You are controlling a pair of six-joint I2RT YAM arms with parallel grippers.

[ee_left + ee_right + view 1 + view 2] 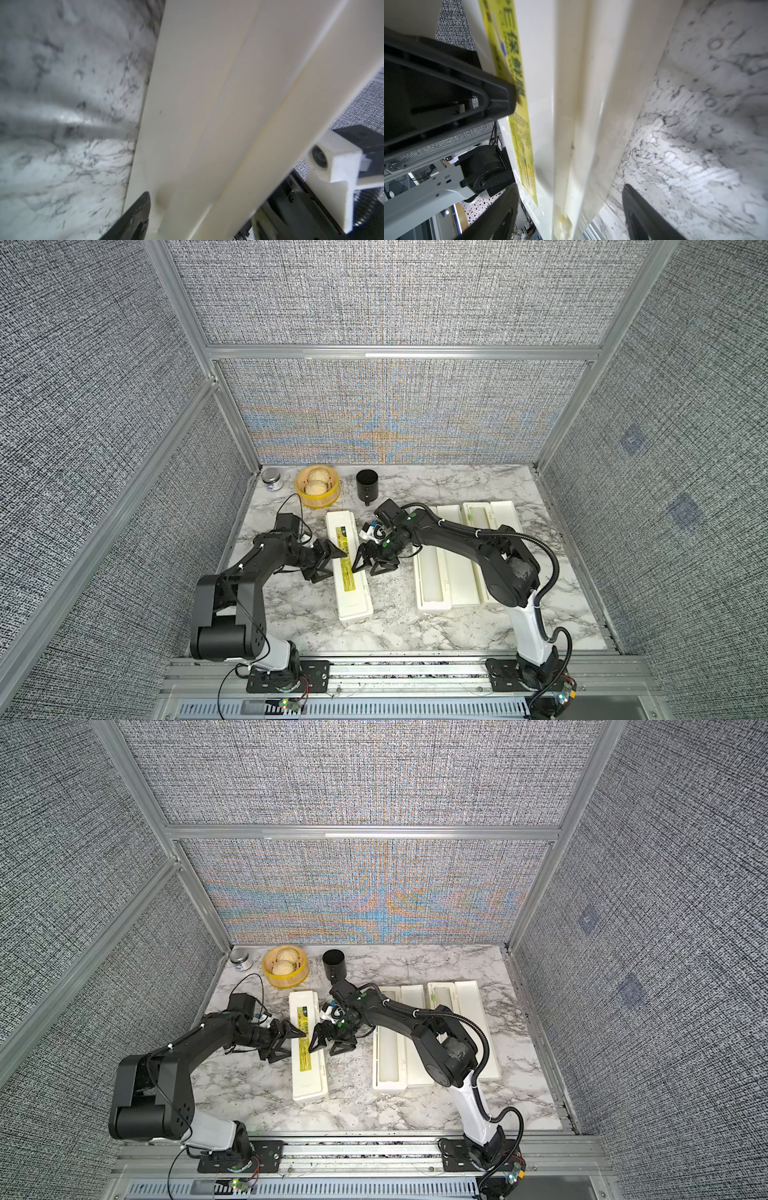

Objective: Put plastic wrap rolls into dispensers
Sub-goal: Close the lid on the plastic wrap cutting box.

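- The marble bench [415, 626] carries three long cream dispensers lying side by side. No loose plastic wrap roll lies on it, so the loading looks largely done.
- The middle dispenser [434, 605] and the right-hand dispenser [505, 516] lie open, lids folded flat beside their troughs. The right arm crosses above both.
- The closed dispenser [352, 601] lies nearest the left arm, lid down and yellow label [521, 135] facing up. What it holds is hidden; it probably has its roll already.
- A pale translucent filling shows in each open trough and reads as a roll: the middle roll [430, 568] and the right-hand roll [482, 518]. Shutting these two lids looks like the work left.
- The left jaws stand apart, gripping nothing. One fingertip [500, 97] rests on the yellow label; the other sits just beside the closed dispenser's outer wall.
- The right jaws are spread wide and empty. They straddle the closed dispenser from the opposite side, one finger [500, 216] over the lid and one finger [643, 214] over the bench.
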